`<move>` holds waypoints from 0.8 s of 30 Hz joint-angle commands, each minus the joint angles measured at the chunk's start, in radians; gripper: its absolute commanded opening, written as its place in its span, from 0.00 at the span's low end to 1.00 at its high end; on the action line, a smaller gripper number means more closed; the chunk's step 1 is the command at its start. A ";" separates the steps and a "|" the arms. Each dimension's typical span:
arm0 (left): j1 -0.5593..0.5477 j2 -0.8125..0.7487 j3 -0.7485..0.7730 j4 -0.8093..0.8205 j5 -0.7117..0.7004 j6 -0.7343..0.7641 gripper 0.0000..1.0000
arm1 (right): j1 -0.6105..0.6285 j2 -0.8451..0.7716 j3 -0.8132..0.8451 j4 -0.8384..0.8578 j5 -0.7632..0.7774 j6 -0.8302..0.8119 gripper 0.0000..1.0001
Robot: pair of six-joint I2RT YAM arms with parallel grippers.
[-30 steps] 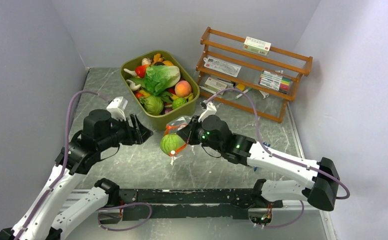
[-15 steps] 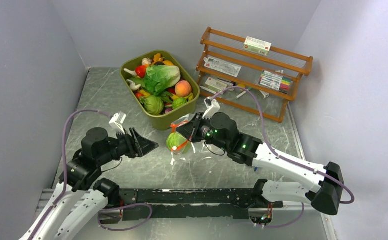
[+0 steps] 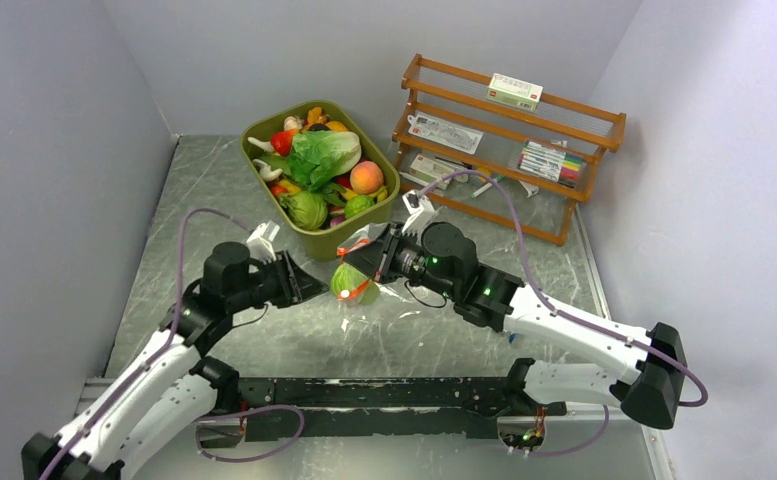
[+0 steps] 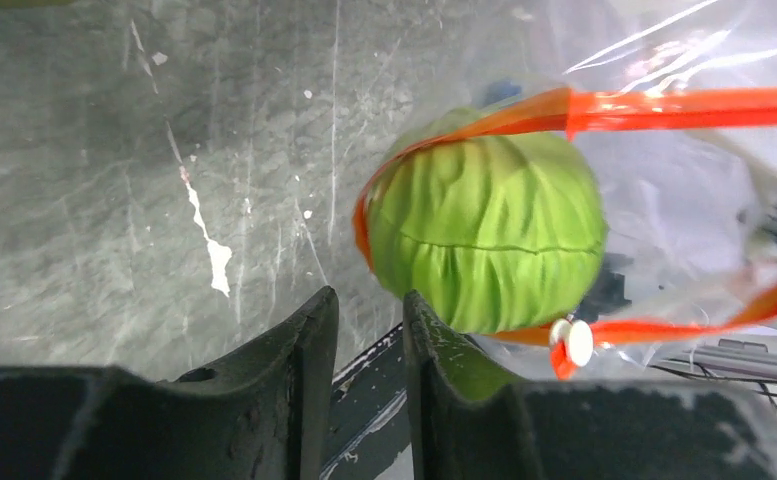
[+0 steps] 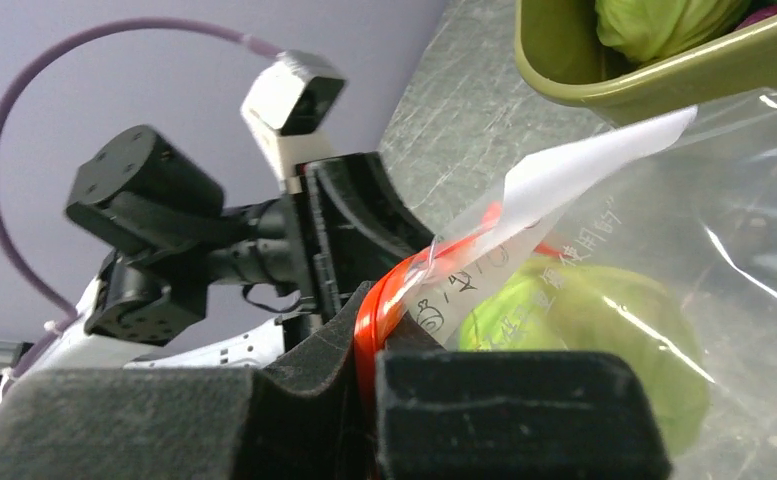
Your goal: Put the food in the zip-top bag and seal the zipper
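The clear zip-top bag [image 3: 362, 262] hangs from my right gripper [image 3: 372, 258], which is shut on its orange-red zipper strip [image 5: 369, 310]. A round green cabbage [image 3: 345, 283] sits inside the bag, which rests low over the table. In the left wrist view the cabbage [image 4: 489, 235] fills the bag's open mouth, ringed by the zipper [image 4: 664, 105], with a white slider [image 4: 576, 342] at the lower lip. My left gripper [image 4: 369, 325] is empty, its jaws a narrow gap apart, just left of the bag and beside the cabbage. It also shows in the top view [image 3: 304, 285].
An olive-green tub [image 3: 316, 240] with more toy food, lettuce [image 3: 322, 152] and a peach [image 3: 366, 177] among it, stands just behind the bag. A wooden rack [image 3: 509, 150] with boxes and pens stands at the back right. Grey walls close in both sides.
My left gripper has moved right, up close to the bag. My right gripper has shifted the bag and cabbage slightly back toward the tub.
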 commanded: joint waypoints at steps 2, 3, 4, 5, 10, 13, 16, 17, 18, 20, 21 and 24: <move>-0.018 0.120 -0.044 0.338 0.163 -0.079 0.27 | -0.006 0.016 0.036 0.071 -0.032 0.009 0.00; -0.027 0.121 -0.046 0.384 0.180 -0.096 0.26 | -0.007 0.020 0.037 0.069 -0.034 0.007 0.00; -0.036 0.115 -0.041 0.408 0.184 -0.104 0.26 | -0.007 0.023 0.036 0.069 -0.037 0.007 0.00; -0.043 0.109 -0.028 0.407 0.180 -0.101 0.27 | -0.007 0.024 0.033 0.071 -0.038 0.008 0.00; -0.055 0.115 -0.028 0.443 0.221 -0.113 0.30 | -0.007 0.026 0.021 0.097 -0.040 0.013 0.00; -0.070 0.129 -0.087 0.551 0.261 -0.179 0.27 | -0.007 0.039 0.029 0.103 -0.041 0.010 0.00; -0.083 0.094 -0.032 0.406 0.178 -0.114 0.29 | -0.007 0.044 0.033 0.097 -0.039 0.004 0.00; -0.082 0.074 0.006 0.304 0.133 -0.077 0.33 | -0.007 0.040 0.032 0.091 -0.033 0.002 0.00; -0.082 0.055 0.043 0.227 0.090 -0.048 0.38 | -0.007 0.035 0.029 0.088 -0.026 -0.001 0.00; -0.083 0.025 0.126 0.107 0.016 0.000 0.44 | -0.007 0.021 0.016 0.088 -0.010 -0.008 0.00; -0.083 0.014 0.173 0.056 -0.003 0.021 0.46 | -0.009 0.016 0.011 0.090 -0.005 -0.007 0.00; -0.083 0.000 0.261 -0.049 -0.021 0.074 0.60 | -0.013 0.010 0.006 0.100 -0.007 -0.013 0.00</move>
